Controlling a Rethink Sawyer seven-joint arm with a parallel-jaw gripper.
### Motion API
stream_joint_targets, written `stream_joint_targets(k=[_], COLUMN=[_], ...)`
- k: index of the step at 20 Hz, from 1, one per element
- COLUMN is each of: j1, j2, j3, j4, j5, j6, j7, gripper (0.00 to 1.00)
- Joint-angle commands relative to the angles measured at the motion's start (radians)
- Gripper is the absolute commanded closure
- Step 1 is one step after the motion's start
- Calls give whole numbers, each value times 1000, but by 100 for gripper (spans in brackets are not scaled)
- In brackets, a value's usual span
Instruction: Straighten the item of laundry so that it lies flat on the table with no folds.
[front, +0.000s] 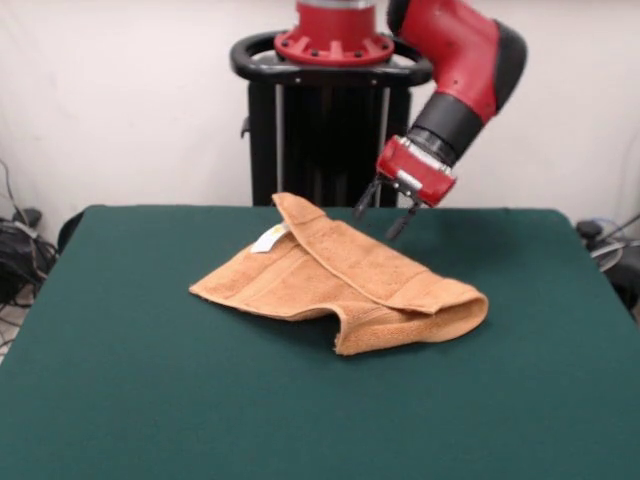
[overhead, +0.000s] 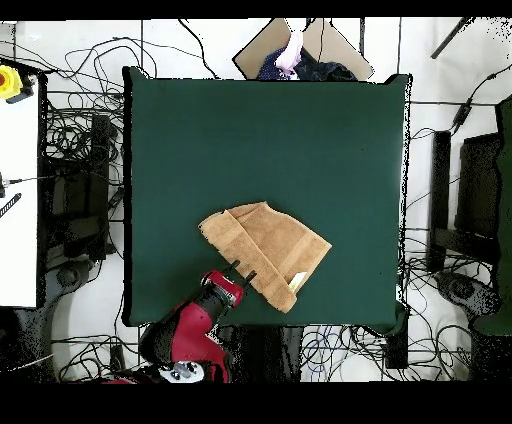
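Note:
The orange-tan towel (front: 340, 280) lies folded over on the dark green table (front: 150, 400), a thick doubled flap running from the far middle to the right. Its small white tag (front: 268, 238) shows near the far edge. In the overhead view the towel (overhead: 268, 243) sits near the robot's side of the table (overhead: 260, 130). My gripper (front: 384, 212) hangs open and empty just above the table beyond the towel's far right side, its dark fingers apart. In the overhead view the gripper (overhead: 241, 271) is at the towel's near edge.
The robot's black pedestal (front: 325, 140) stands behind the table's far edge. Some bunched cloth and a cardboard piece (overhead: 290, 50) show at the opposite table edge in the overhead view. Cables cover the floor around the table.

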Motion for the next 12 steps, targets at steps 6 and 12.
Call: stream_joint_targets(k=[6, 12], j1=[-180, -281], j2=[-25, -23], j3=[142, 223], j4=[-347, -427], j5=[-365, -552], j6=[549, 649], j7=[-102, -43], gripper=[0, 0])
